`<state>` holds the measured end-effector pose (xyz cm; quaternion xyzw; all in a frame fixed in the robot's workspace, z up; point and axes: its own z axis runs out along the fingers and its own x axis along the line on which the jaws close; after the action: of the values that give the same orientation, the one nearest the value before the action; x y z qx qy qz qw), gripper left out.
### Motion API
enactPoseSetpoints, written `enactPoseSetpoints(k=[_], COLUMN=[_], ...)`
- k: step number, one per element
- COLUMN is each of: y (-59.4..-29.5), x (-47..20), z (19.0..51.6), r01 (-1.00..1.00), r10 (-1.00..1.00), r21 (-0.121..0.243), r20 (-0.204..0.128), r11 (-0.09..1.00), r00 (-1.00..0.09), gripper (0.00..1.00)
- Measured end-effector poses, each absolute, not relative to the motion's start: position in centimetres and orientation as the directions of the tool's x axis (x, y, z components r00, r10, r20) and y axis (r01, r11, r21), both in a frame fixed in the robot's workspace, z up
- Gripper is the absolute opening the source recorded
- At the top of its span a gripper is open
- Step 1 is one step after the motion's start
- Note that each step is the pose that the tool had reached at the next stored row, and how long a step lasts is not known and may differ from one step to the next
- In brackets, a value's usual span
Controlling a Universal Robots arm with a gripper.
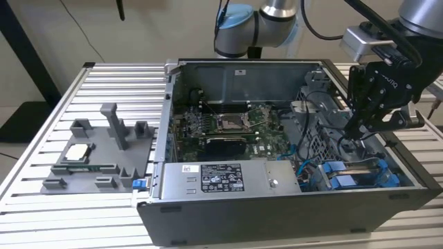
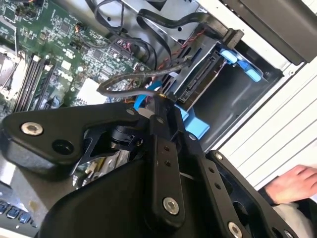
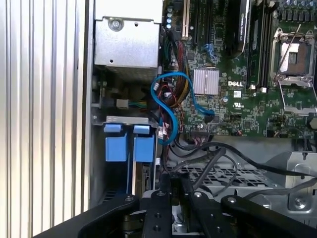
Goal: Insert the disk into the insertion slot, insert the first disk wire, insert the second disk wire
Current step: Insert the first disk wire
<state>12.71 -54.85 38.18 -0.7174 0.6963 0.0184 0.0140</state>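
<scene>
The pincer [image 1: 361, 132] reaches down into the open computer case [image 1: 207, 218] at the exterior view's right, above the drive cage. In the second wrist view its fingertips [image 2: 159, 101] are drawn narrow, almost together, with a black wire [image 2: 126, 82] looping right at the tips. I cannot tell whether that wire is truly gripped.

The disk [image 2: 205, 74] looks already seated in the insertion slot [image 1: 387, 181], in the lower right of the exterior view. Its blue carrier [image 3: 124, 146] shows at the mouth of the bay, and its connector edge faces the pincer.

The likeliest trouble is a poor line-up. If the wire's plug meets the disk's port tilted or off to one side, pushing on could bend the contacts or shove the disk back in its bay.

The space is also crowded. The light blue data cable [image 3: 168, 104] and other black leads lie just beside the fingers, so a linkage could snag one and tug it off the motherboard [image 1: 229, 124].

A weak pinch could let the wire slip or twist.

A person's hand [image 2: 292, 183] rests near the case, close enough to the arm to be a hazard.
</scene>
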Motion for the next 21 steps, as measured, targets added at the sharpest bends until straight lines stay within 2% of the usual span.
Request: enactPoseSetpoints(k=[21], y=[-55.8], x=[15.0], z=[36.7], r01=[-1.0], r10=[-0.999], r21=[0.018], r20=[-0.043], r11=[-0.023], r00=[0.022], gripper=[0.19])
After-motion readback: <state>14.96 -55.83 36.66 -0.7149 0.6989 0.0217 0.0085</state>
